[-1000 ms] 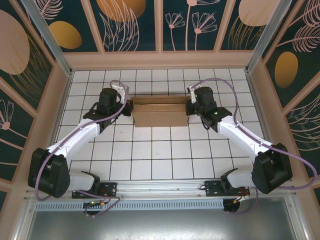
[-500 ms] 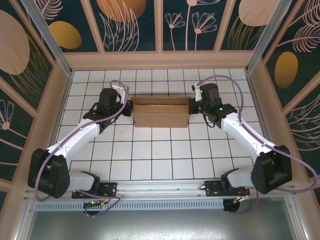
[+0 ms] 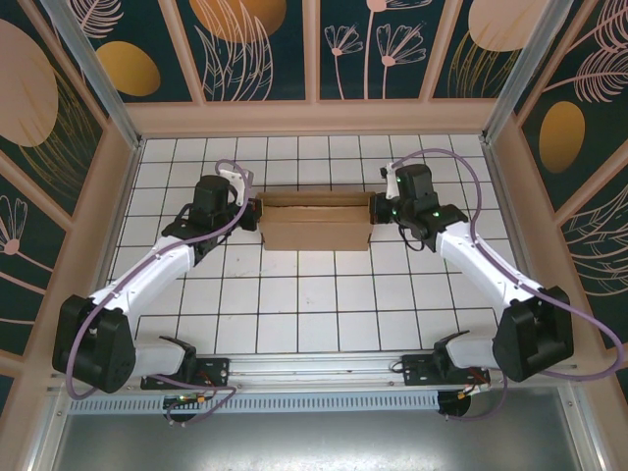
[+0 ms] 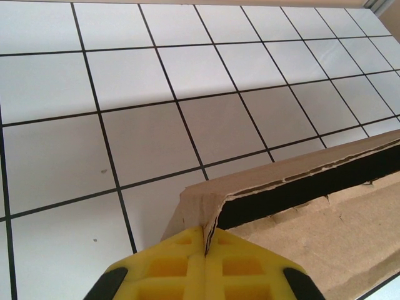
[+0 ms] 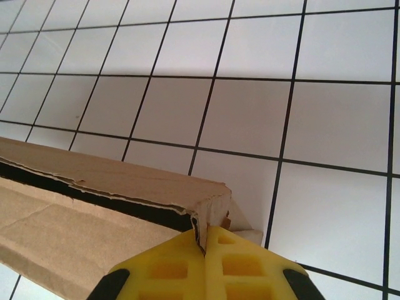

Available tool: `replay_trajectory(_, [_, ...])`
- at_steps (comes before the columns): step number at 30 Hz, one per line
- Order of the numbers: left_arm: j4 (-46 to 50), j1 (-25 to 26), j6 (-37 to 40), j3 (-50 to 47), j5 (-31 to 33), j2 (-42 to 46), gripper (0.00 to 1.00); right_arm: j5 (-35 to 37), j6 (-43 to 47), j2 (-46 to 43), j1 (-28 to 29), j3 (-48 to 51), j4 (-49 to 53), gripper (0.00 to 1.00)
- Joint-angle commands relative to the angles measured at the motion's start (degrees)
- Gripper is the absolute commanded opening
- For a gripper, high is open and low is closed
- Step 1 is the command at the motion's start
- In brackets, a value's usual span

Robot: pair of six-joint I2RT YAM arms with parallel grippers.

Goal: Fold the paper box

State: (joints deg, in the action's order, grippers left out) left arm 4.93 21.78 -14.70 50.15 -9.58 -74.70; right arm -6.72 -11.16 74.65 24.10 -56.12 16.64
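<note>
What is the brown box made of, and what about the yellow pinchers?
The paper box looks like matte brown corrugated cardboard: its edge shows ragged paper layers over a dark gap. The yellow fingers of the left gripper look like smooth moulded plastic with square hollows, possibly rubbery.

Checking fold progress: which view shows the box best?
Top external: the whole box shows, a shallow rectangle between the arms. Left wrist gives a close-up of one end corner, pinched in the left gripper; right wrist the same at the other end, in the right gripper.
</note>
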Motion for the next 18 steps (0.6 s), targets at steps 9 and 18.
replay_trajectory(9, [2.57,0.71,-3.19,-5.80,-1.83,2.88,0.00,10.07,-1.23,-4.16,4.54,13.50,-2.19,0.00])
replay_trajectory(18, [-2.03,4.06,-3.65,-11.79,0.73,4.82,0.00,12.34,-2.35,-7.92,7.98,23.09,-16.84,0.00])
